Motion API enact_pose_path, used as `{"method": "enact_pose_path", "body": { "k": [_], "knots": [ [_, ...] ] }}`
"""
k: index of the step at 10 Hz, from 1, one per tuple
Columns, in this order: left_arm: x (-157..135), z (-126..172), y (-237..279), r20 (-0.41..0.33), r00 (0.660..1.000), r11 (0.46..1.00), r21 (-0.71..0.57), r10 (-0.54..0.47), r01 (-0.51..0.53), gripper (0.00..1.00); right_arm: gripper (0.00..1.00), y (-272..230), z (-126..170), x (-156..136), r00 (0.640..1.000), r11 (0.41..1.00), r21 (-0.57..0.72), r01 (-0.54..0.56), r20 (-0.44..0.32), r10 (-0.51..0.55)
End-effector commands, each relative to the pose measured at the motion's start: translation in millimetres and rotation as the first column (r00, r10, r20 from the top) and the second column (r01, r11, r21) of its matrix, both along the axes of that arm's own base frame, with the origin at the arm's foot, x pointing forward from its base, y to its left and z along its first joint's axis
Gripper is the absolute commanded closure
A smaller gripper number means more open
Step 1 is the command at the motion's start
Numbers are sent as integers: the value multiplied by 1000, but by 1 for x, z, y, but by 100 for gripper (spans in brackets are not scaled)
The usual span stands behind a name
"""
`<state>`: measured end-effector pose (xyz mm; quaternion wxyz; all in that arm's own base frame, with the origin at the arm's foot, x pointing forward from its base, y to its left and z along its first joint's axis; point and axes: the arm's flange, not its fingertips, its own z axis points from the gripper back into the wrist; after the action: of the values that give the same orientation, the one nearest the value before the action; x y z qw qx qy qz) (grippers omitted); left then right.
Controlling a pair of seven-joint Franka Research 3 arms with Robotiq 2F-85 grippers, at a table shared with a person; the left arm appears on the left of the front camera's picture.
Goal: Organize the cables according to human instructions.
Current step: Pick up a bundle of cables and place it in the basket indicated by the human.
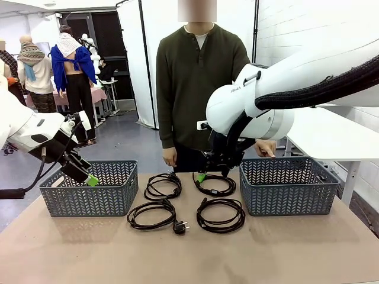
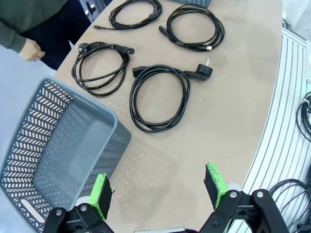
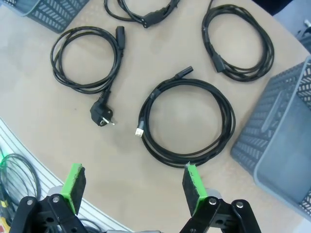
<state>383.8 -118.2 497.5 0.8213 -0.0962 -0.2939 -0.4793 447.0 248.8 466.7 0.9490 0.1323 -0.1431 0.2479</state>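
Ahead of right pincer [image 3: 132, 168], coiled cable [image 3: 231, 116]

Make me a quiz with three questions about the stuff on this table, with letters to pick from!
1. Where are the cables? A) on the table between the baskets B) in the person's hands C) on the floor
2. How many cables are there? A) two B) three C) four
3. The left gripper is: A) shut on a cable B) open and empty C) shut on a plug
Answers: 1 A, all lie on the table between the baskets; 2 C, four separate bundles show; 3 B, its green pads stand wide apart, nothing between them.
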Motion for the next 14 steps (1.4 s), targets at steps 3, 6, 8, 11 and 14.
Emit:
{"method": "enact_pose_path", "body": {
  "k": [3, 6, 8, 11, 14],
  "knots": [
    [2, -2, 3, -4, 1000, 1000, -14, -20, 20, 0, 0, 28, -17, 25, 978, 979, -33, 200, -49, -202],
    [2, -2, 3, -4, 1000, 1000, -14, -20, 20, 0, 0, 40, -38, 35, 941, 934, -127, 334, -10, -338],
    [2, -2, 3, -4, 1000, 1000, -14, -20, 20, 0, 0, 47, -53, 41, 926, 914, -159, 372, 3, -377],
    [2, -2, 3, -4, 1000, 1000, -14, -20, 20, 0, 0, 60, -68, 52, 916, 900, -198, 388, -24, -400],
    [2, -2, 3, -4, 1000, 1000, -14, -20, 20, 0, 0, 63, -84, 57, 907, 901, -177, 396, -74, -414]
  ]
}}
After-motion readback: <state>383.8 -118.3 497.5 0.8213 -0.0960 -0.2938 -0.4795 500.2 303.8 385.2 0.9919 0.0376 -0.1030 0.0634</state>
